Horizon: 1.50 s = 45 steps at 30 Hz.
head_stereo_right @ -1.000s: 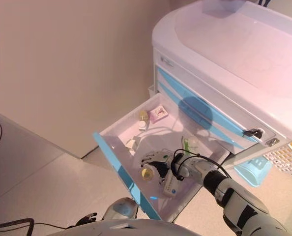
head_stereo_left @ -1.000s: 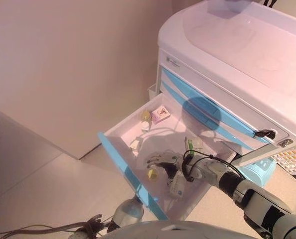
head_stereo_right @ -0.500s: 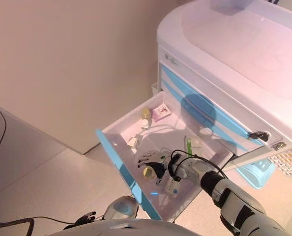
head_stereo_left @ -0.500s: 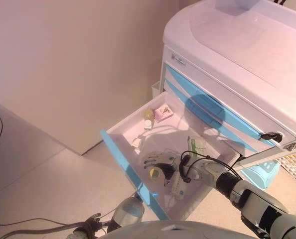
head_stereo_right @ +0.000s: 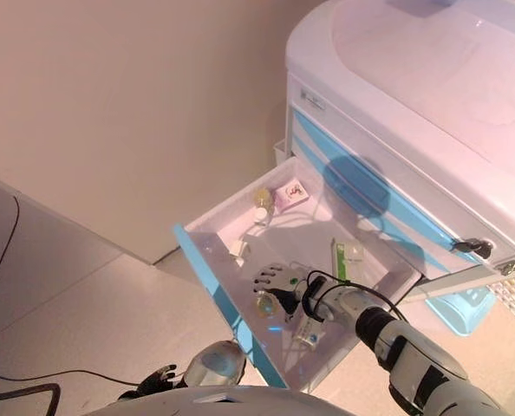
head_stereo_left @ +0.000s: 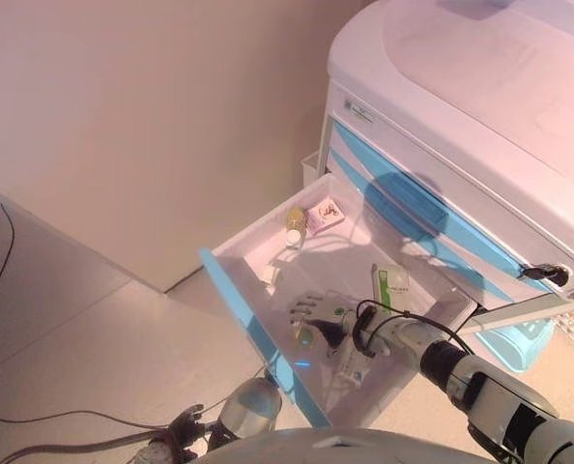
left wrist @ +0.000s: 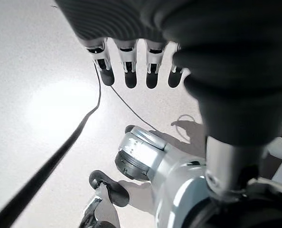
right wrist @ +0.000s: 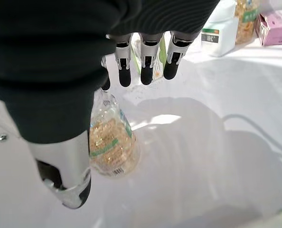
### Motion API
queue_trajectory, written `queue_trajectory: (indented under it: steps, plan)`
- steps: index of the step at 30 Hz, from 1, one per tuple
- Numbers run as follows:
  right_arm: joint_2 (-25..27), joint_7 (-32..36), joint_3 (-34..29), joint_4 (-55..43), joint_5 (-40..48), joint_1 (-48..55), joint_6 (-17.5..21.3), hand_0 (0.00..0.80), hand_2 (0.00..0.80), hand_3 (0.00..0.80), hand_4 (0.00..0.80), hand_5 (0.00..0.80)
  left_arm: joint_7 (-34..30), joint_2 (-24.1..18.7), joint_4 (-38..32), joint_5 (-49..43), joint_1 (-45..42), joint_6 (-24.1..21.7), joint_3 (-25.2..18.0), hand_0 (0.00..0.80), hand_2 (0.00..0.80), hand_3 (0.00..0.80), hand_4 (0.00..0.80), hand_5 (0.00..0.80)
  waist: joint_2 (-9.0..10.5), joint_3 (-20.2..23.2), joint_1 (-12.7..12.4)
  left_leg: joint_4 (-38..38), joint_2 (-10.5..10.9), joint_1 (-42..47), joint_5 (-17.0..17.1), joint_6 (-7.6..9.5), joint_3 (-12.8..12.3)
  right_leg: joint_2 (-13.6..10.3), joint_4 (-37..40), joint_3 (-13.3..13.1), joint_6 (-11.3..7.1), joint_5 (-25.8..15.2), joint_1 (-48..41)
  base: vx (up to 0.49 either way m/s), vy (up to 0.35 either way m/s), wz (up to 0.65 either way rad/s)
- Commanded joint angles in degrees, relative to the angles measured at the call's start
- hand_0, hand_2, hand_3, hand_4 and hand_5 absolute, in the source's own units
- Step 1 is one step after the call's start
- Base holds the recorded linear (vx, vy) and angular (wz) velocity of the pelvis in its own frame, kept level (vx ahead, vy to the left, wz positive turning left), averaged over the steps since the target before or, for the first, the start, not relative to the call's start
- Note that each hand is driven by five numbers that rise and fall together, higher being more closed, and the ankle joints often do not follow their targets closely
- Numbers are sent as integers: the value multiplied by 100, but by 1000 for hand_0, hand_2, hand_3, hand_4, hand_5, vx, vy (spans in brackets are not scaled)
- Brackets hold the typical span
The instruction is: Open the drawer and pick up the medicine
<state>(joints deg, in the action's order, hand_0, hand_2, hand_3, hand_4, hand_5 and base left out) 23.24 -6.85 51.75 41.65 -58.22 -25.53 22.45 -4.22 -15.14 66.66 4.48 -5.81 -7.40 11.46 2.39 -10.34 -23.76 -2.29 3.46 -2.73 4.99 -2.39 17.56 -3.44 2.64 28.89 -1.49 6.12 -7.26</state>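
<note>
The cart's lower drawer [head_stereo_left: 241,307], white with a blue front, stands pulled open. Inside near its front lies a clear medicine bottle of yellow pills [right wrist: 110,142], also in the left eye view [head_stereo_left: 304,336]. My right hand [head_stereo_left: 320,309] is inside the drawer, just over the bottle, fingers [right wrist: 152,57] straight and the thumb [right wrist: 67,175] beside the bottle; it holds nothing. My left hand [left wrist: 126,66] hangs open over the floor, away from the drawer.
The drawer also holds a pink box [head_stereo_left: 326,214] and a small yellow bottle [head_stereo_left: 295,220] at the back, a green-and-white box [head_stereo_left: 391,282], and a white box [head_stereo_left: 348,362] under my wrist. The white cart [head_stereo_left: 480,87] rises behind; a light blue bin [head_stereo_left: 519,340] hangs on its side.
The whole picture has shifted, so the camera moved. My right hand stays over the pill bottle in the drawer, fingers still straight.
</note>
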Motion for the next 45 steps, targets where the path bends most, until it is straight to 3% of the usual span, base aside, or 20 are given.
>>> queue_trajectory:
  steps: [1, 31, 34, 35, 36, 38, 40, 45]
  plan:
    - [-135, -238, 152, -359, -34, -101, 31, 0, 0, 0, 0, 0, 20, -137, 244, -85, 69, -94, 159, 0, 0, 0, 0, 0, -42, -6, -65, -142, 213, -43, -153, 100, 155, -228, -434, -282, -87, -215, 366, -80, 70, -2]
    - [-200, -408, 225, -352, -41, -86, 116, 0, 0, 0, 0, 0, 13, -108, 253, -89, 133, -111, 212, 0, 0, 0, 0, 0, -64, -48, -54, -167, 227, -82, -142, 110, 143, -238, -360, -298, -111, -260, 391, -3, 2, 0]
    - [-207, -416, 218, -326, -67, -60, 158, 307, 307, 307, 307, 307, 13, -108, 248, -104, 122, -111, 195, 0, 0, 0, 0, 0, -65, -37, -53, -171, 226, -81, -141, 109, 138, -239, -358, -298, -117, -262, 392, 0, 0, 0]
    - [-208, -413, 215, -323, -87, -61, 175, 461, 461, 461, 461, 461, 14, -109, 245, -105, 123, -107, 194, 0, 0, 0, 0, 0, -66, -37, -55, -170, 226, -83, -141, 110, 141, -239, -357, -297, -117, -262, 392, 0, 0, 0]
    - [-214, -416, 221, -323, -95, -56, 169, 565, 565, 565, 565, 565, 14, -110, 245, -102, 125, -107, 192, 0, 0, 0, 0, 0, -64, -40, -56, -170, 225, -84, -142, 111, 141, -238, -357, -298, -117, -263, 393, 0, 0, 0]
    - [-223, -408, 237, -331, -89, -69, 152, 722, 722, 722, 722, 722, 19, -114, 240, -109, 132, -104, 196, 0, 0, 0, 0, 0, -62, -51, -62, -171, 227, -90, -137, 110, 147, -238, -359, -297, -119, -266, 400, 0, 0, 0]
    - [-232, -411, 247, -329, -97, -64, 130, 800, 800, 800, 800, 800, 21, -116, 244, -99, 136, -108, 198, 0, 0, 0, 0, 0, -62, -58, -64, -173, 229, -93, -134, 114, 152, -237, -359, -296, -120, -269, 405, 0, 0, 0]
    - [-239, -430, 248, -304, -131, -61, 119, 800, 800, 800, 800, 800, 46, -103, 240, -118, 144, -80, 200, 0, 0, 0, 0, 0, -42, -53, -66, -178, 227, -86, -139, 118, 147, -231, -336, -297, -121, -276, 389, 0, 0, 0]
